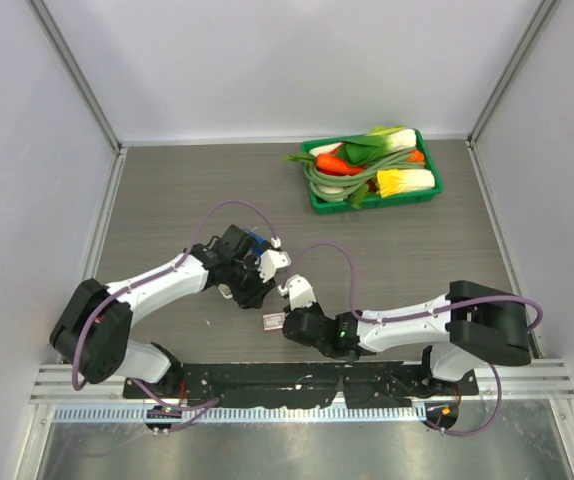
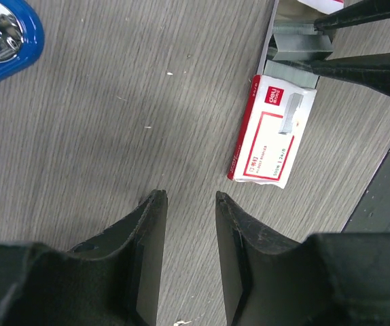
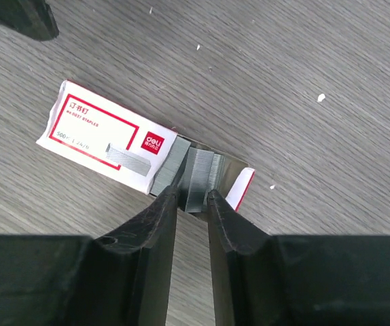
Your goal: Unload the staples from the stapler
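Observation:
The blue stapler (image 1: pixel 254 240) lies by my left wrist; its blue end with a shiny metal part shows at the top left of the left wrist view (image 2: pixel 5 41). My left gripper (image 2: pixel 189 197) is open and empty over bare table, also seen from above (image 1: pixel 247 290). My right gripper (image 3: pixel 189 193) has its tips at the open end of a flat red-and-white box (image 3: pixel 107 139), closed narrowly around a silvery strip of staples (image 3: pixel 200 175). The strip (image 2: pixel 297 44) and box (image 2: pixel 270 136) also show in the left wrist view. From above, the right gripper (image 1: pixel 280 311) sits over the box (image 1: pixel 270 324).
A green tray (image 1: pixel 319 203) of toy vegetables stands at the back right. White walls enclose the table on three sides. The arm bases and a metal rail (image 1: pixel 297 385) run along the near edge.

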You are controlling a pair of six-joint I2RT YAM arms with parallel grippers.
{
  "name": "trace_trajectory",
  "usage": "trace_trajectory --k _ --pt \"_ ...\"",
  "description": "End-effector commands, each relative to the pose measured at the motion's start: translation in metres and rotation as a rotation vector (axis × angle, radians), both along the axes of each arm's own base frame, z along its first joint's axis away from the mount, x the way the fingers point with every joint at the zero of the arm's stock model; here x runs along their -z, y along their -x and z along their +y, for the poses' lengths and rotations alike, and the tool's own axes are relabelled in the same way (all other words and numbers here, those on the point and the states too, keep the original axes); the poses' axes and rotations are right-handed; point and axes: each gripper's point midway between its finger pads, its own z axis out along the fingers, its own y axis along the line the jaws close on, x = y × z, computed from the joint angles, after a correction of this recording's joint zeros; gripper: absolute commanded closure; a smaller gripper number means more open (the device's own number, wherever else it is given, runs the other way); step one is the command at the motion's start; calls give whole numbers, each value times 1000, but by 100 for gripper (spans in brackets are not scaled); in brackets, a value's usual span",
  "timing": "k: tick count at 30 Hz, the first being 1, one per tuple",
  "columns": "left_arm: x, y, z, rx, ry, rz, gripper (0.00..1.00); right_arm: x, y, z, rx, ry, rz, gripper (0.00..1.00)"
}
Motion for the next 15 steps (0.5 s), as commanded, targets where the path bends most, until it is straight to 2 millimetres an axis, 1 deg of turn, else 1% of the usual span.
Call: trace_trajectory --k 1,5,6,10,12,14,15 --pt "-18 -10 -13 7 54 -30 61 -30 -6 9 8 -56 -44 69" --pt "-18 -10 -12 5 51 -30 61 -39 -5 12 1 -87 -43 69" --pt "-18 -10 -13 4 50 -28 61 -47 -5 14 1 -112 -48 69" --pt "-17 -10 -12 2 43 -26 61 -59 -5 18 -6 -150 -55 68" --pt "-17 -11 -12 2 41 -26 61 -62 -6 17 -3 -161 -58 69" --pt "-17 -11 -12 1 43 -24 61 -62 -6 17 1 -170 -57 72" --pt "-17 -11 -12 2 42 -23 61 -58 -6 15 5 -167 -50 77"
